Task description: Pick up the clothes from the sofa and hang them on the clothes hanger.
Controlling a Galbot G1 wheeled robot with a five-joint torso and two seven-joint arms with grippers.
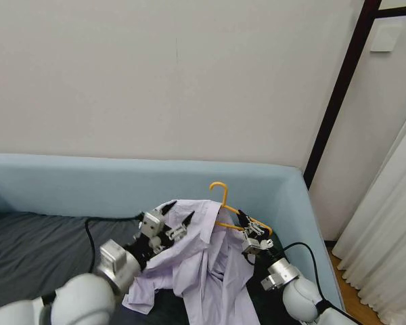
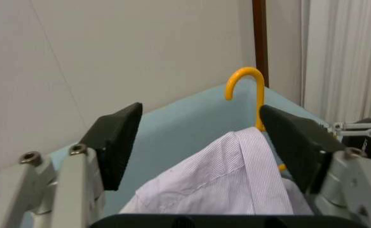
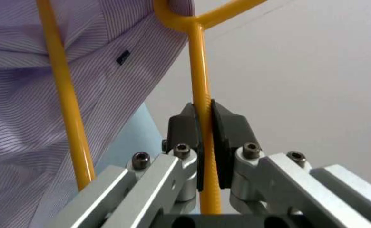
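Apparently mid-hanging: right tool (image 3: 204,121) was clamped on a rod of the yellow hanger (image 3: 198,71), left tool (image 1: 170,220) spread apart just beside the shirt (image 1: 206,261) collar. Next move probably needed the left tool closing on cloth and tugging it over the hanger. Hook pointed up; shirt trailed lengthwise down below both tools onto the sofa (image 1: 68,186).

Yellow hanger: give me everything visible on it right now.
The yellow hanger is a thin, smooth rod, glossy like plastic or coated wire, with a curved hook at the top. It sits hook uppermost above the light blue sofa. The right gripper is shut on one of its bars. A lilac striped shirt drapes over its other side and hides that part. The left gripper is open at the shirt, apart from the hanger.
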